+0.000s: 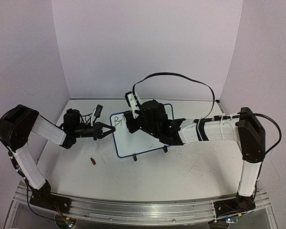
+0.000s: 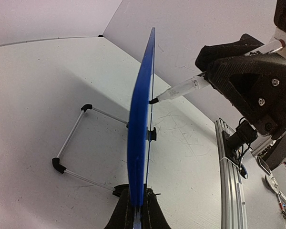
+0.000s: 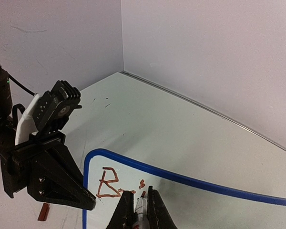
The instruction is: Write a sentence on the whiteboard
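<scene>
Closed fingers of the left gripper [image 2: 137, 201] pinch the whiteboard [image 2: 140, 119] edge; the right gripper [image 3: 140, 193] clamps a marker [image 2: 181, 89] touching it.

A small blue-rimmed whiteboard [image 1: 138, 142] stands on a scratched white table [image 1: 181, 171]. The left arm [image 1: 45, 130] reaches in from the left, jaws closed on the board's left edge. The right arm [image 1: 214, 130] stretches across the board's upper part, jaws beside a few handwritten letters [image 1: 118, 120] near its top left corner. A small reddish object [image 1: 92, 161] lies on the table in front.
</scene>
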Action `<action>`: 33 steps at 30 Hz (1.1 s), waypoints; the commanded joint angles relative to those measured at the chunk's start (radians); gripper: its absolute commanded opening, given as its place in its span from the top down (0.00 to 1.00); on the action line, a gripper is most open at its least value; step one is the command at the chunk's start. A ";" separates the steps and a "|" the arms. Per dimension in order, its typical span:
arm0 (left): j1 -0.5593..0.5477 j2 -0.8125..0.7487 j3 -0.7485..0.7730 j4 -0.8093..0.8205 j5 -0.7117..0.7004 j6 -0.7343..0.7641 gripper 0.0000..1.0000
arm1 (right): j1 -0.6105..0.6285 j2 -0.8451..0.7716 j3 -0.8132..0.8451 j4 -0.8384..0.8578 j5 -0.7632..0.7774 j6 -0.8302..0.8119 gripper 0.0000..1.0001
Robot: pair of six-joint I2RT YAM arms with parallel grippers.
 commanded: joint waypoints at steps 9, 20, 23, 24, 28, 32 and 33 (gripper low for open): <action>0.000 -0.039 0.003 -0.008 -0.005 0.048 1.00 | 0.016 -0.009 -0.024 -0.009 0.015 0.040 1.00; -0.001 -0.039 0.006 -0.011 -0.003 0.048 1.00 | 0.019 -0.005 -0.016 -0.011 0.019 0.037 1.00; 0.000 -0.040 0.005 -0.011 -0.004 0.048 1.00 | 0.018 -0.005 -0.011 -0.011 0.020 0.035 1.00; 0.000 -0.039 0.006 -0.012 -0.004 0.048 1.00 | 0.019 -0.007 -0.010 -0.011 0.019 0.034 1.00; 0.000 -0.035 0.008 -0.013 -0.004 0.048 1.00 | 0.020 -0.067 -0.024 0.036 -0.037 0.028 1.00; 0.000 -0.033 0.008 -0.015 -0.005 0.049 1.00 | 0.019 -0.134 -0.049 0.085 -0.079 0.041 1.00; 0.000 -0.031 0.008 -0.014 -0.005 0.050 1.00 | 0.017 -0.134 -0.056 0.093 -0.082 0.041 1.00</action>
